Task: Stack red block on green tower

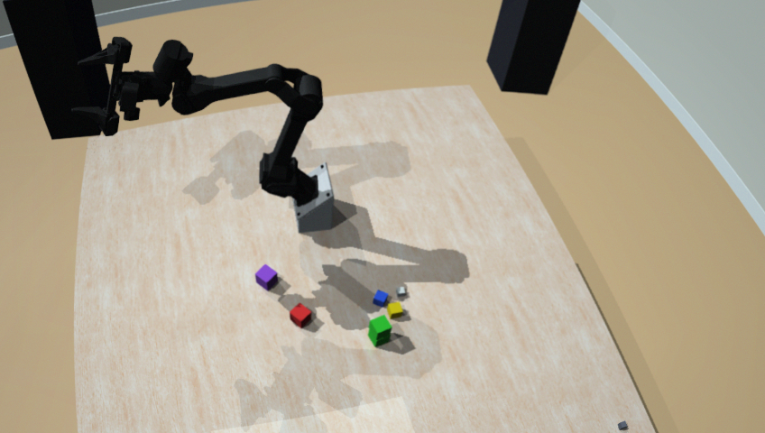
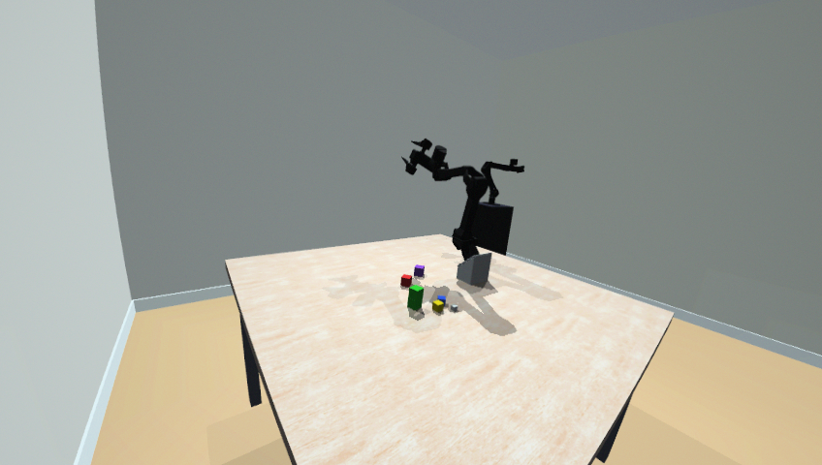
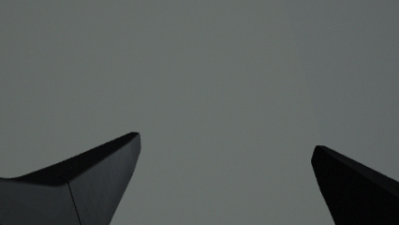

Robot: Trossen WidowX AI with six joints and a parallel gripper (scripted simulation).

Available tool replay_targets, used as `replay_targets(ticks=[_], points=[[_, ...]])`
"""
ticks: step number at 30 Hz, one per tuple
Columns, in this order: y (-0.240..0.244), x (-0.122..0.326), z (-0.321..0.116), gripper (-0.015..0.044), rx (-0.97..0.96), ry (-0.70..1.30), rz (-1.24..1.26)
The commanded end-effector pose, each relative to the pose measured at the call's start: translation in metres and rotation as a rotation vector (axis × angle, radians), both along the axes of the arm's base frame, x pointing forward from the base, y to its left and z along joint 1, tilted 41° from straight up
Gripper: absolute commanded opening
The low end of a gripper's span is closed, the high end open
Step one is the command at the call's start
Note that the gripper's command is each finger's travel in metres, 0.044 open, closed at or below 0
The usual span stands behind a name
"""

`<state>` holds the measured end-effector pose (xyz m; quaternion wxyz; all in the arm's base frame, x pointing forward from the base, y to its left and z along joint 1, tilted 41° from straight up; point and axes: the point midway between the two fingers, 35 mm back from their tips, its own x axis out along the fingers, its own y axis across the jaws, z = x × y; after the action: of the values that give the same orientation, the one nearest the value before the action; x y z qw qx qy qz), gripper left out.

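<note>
We find the red block (image 1: 300, 314) sitting alone on the table (image 1: 161, 321), between the purple block (image 1: 266, 276) and the green tower (image 1: 379, 329), touching neither. It looks like a small rigid cube with flat, smooth faces — we judge it light and stiff, nothing that would crush, though smooth sides could slip if pinched near an edge. We would take it from above across two opposite side faces, near the middle of their height, leaving the bottom face free to land flat.

The green tower appears in the exterior view (image 2: 415, 296) as taller than it is wide, so we expect it to tip under any sideways push; the block should be lowered straight down onto its top. A yellow block (image 1: 394, 308) stands just beside the tower, with a blue block (image 1: 380, 298) and a small grey piece (image 1: 401, 290) a little farther on, so that side is crowded.

Our gripper (image 1: 96, 86) is raised high and far from the blocks, near the table's far corner, its fingers spread wide with nothing between them; the wrist view shows only plain grey wall beyond them.

The table is pale, wood-grained and flat, crossed by the arm's shadows. Around it we see a tan floor, grey walls with a light baseboard, and two dark upright posts (image 1: 529, 42) beyond the far edge — well apart from the work
</note>
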<state>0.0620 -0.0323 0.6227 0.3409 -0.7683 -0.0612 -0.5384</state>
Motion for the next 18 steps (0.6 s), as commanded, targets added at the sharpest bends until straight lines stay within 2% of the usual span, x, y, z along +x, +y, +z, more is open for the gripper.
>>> replay_targets(ticks=[1,12,18], points=[[-0.037,0.001,-0.005,0.0440,0.137,-0.041,0.093],[-0.143,0.049,-0.048,0.0440,0.615,-0.101,0.347],[-0.175,0.092,-0.082,0.0440,0.850,-0.093,0.465]])
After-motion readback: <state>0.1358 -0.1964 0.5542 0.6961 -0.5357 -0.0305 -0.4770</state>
